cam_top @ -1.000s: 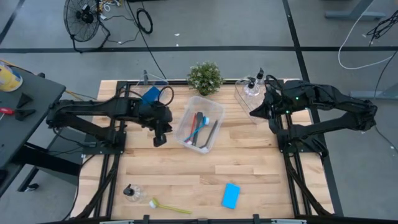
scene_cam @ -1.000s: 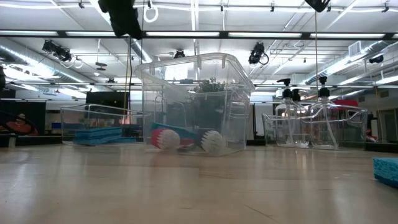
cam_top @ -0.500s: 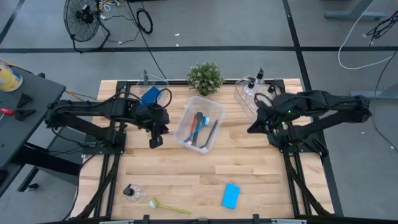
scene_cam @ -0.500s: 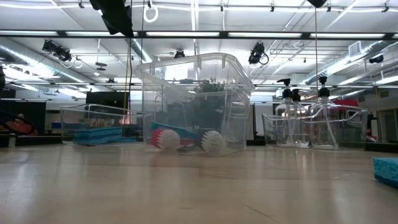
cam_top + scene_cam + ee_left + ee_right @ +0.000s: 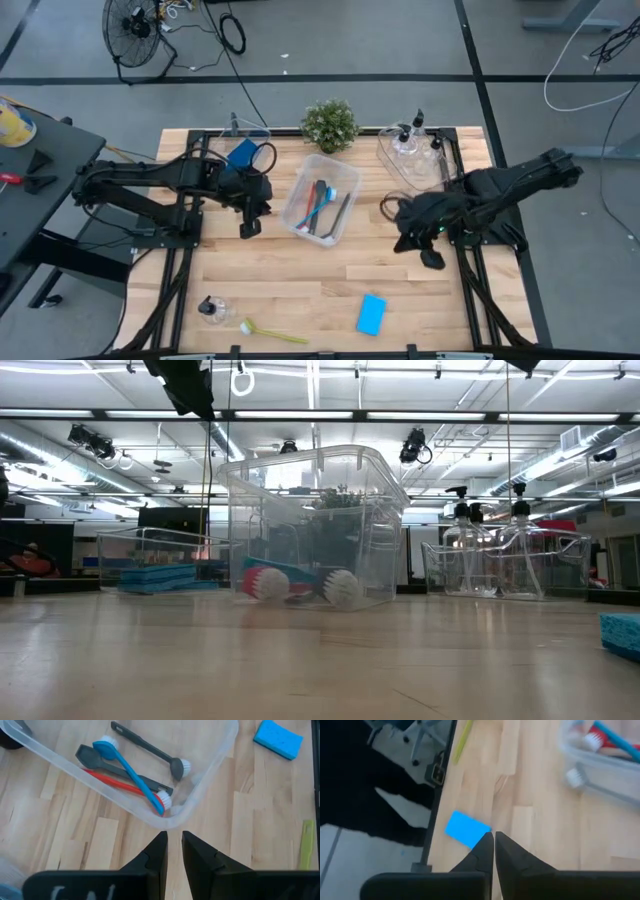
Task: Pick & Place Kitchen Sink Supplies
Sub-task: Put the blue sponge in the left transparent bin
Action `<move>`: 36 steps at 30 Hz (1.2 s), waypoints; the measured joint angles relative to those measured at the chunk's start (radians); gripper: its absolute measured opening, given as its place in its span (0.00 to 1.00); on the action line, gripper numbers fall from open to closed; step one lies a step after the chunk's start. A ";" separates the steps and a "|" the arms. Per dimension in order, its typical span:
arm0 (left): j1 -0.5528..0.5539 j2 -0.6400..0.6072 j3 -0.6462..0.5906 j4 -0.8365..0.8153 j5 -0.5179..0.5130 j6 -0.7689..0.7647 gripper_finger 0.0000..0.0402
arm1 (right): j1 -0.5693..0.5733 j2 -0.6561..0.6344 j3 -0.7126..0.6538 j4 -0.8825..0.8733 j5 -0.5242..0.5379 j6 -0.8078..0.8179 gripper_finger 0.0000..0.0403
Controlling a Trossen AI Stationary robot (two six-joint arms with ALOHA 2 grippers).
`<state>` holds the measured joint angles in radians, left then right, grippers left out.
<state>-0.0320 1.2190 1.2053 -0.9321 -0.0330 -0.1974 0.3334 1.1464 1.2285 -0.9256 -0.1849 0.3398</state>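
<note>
A loose blue sponge [image 5: 371, 314] lies flat near the table's near edge, also in the right wrist view [image 5: 466, 829]. A yellow-green brush [image 5: 272, 333] and a small pump bottle [image 5: 211, 310] lie at the near left. Red, blue and grey brushes [image 5: 130, 770] lie in the middle clear bin [image 5: 300, 185]. My left gripper [image 5: 249, 229] hovers left of that bin with only a narrow gap between its fingers [image 5: 174, 837]. My right gripper [image 5: 430, 258] is shut [image 5: 493, 836] above bare wood, right of the bin and beyond the loose sponge.
A clear bin with blue sponges [image 5: 243, 153] stands at the far left, and a clear bin with pump bottles [image 5: 410, 150] at the far right. A potted plant [image 5: 329, 124] sits between them at the far edge. Bare wood lies in the table's middle.
My right gripper has swung from above the far-right bottle bin toward the near edge, and now hangs over the wood beyond the loose sponge. My left gripper has barely moved. Nothing on the table has moved.
</note>
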 joint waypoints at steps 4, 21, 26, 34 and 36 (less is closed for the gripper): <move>0.000 0.000 0.000 0.000 0.000 0.000 0.15 | 0.051 0.051 0.000 0.014 0.009 0.021 0.05; -0.001 0.000 0.000 0.000 0.000 0.006 0.15 | 0.220 0.301 0.000 0.204 0.010 0.070 0.05; -0.001 0.000 0.000 0.000 0.000 0.040 0.15 | 0.235 0.389 0.000 0.228 0.012 0.060 0.09; -0.001 0.000 0.000 0.000 0.000 0.090 0.15 | 0.233 0.504 0.000 0.270 0.021 -0.104 0.35; -0.001 0.000 0.000 -0.001 0.000 0.089 0.15 | 0.233 0.532 0.000 0.284 0.022 -0.123 0.41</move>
<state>-0.0326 1.2194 1.2053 -0.9329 -0.0326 -0.1080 0.5667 1.6782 1.2282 -0.6413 -0.1626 0.2168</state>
